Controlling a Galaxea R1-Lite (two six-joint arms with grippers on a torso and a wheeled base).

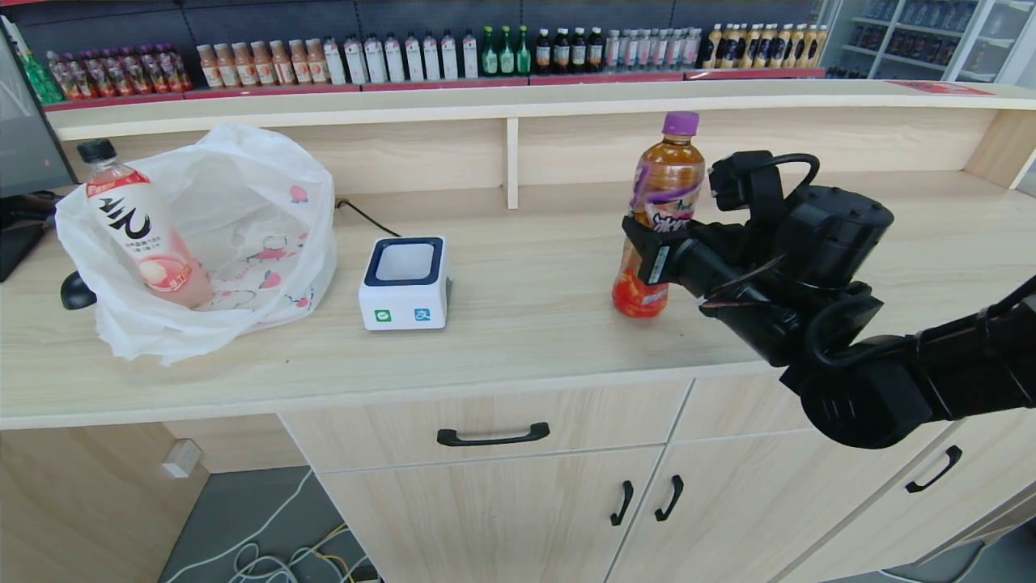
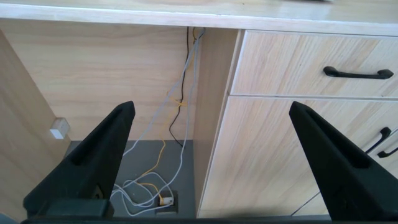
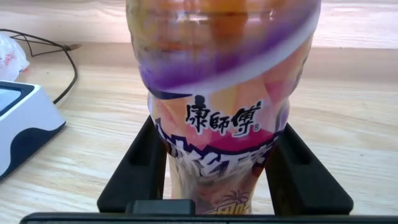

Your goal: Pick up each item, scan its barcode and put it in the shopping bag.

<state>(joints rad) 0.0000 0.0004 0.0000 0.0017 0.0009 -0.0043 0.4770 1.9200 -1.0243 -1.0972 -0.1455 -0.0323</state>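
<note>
The left gripper [image 2: 211,155] is held out in front of the cabinet, above counter height. Its two fingers are spread wide and hold nothing. Between them a drawer [image 2: 311,62] with a black handle shows, and beside it an open bay where cables [image 2: 155,180] trail down to the floor.

Up on the counter [image 1: 526,340], toward its right side, the right gripper [image 1: 645,253] comes in from the robot's right. Its fingers [image 3: 140,165] are closed against both sides of the tea bottle [image 1: 660,210], clamping it on the lower half of the label. The bottle has a purple cap and orange-red contents, and it stands nearly upright, leaning a little. Its base is at counter level, but whether it touches the wood cannot be told.

To the left of the bottle and well apart from it sits the scanner [image 1: 403,282], a white box with a dark-rimmed window facing up. A black cord [image 1: 368,217] runs from behind it toward the back wall.

Farther left, near the scanner, the white plastic bag [image 1: 259,202] lies open on the counter. A pink bottle [image 1: 142,227] with a black cap leans inside it, with its neck above the rim of the bag.

Behind the counter's raised ledge, a shelf [image 1: 486,53] carries a long row of drink bottles.
</note>
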